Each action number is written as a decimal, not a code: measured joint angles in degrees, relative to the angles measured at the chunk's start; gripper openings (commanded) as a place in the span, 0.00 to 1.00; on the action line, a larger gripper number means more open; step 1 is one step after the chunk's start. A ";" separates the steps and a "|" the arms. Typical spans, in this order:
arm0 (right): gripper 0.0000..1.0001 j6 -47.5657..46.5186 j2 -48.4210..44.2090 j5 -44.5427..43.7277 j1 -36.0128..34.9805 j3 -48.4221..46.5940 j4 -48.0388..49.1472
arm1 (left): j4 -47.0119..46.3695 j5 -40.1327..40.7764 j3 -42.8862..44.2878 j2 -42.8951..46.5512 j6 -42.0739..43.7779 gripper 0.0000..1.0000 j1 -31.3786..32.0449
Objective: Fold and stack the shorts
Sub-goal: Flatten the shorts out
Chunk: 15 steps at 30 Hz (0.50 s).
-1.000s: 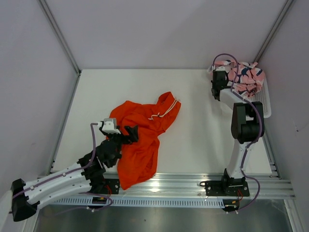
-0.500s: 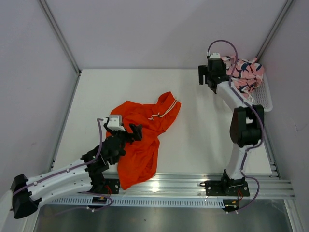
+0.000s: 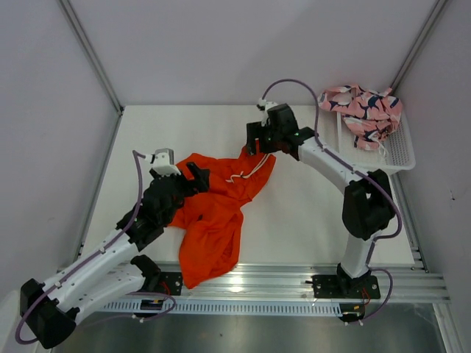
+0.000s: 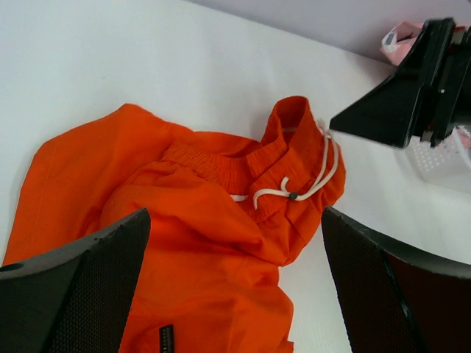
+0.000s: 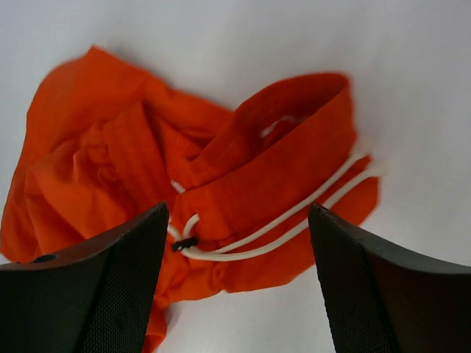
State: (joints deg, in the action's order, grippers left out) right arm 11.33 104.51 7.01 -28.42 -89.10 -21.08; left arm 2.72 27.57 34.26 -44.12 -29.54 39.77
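At table centre lie crumpled orange shorts. Left gripper at their 10 o'clock, right gripper at 1, both released, empty.

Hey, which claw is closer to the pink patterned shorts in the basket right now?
Right. The right claw hovers above the orange shorts at the waistband, left of the pink shorts; the left claw is farther left, over their opposite edge.

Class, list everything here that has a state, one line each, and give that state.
orange shorts: unfolded, crumpled
pink printed shorts: unfolded, bunched in the white basket
white basket: upright, occupied
left end effector: open, empty
right end effector: open, empty
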 measured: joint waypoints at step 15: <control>0.76 8.79 13.73 -6.23 -9.05 -13.94 -8.11 | 4.76 -10.12 0.57 -10.43 -2.03 0.99 -3.58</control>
State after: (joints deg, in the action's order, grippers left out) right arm 20.12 118.24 0.78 -37.47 -103.04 -29.19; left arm 7.49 17.45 34.83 -54.54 -31.57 36.18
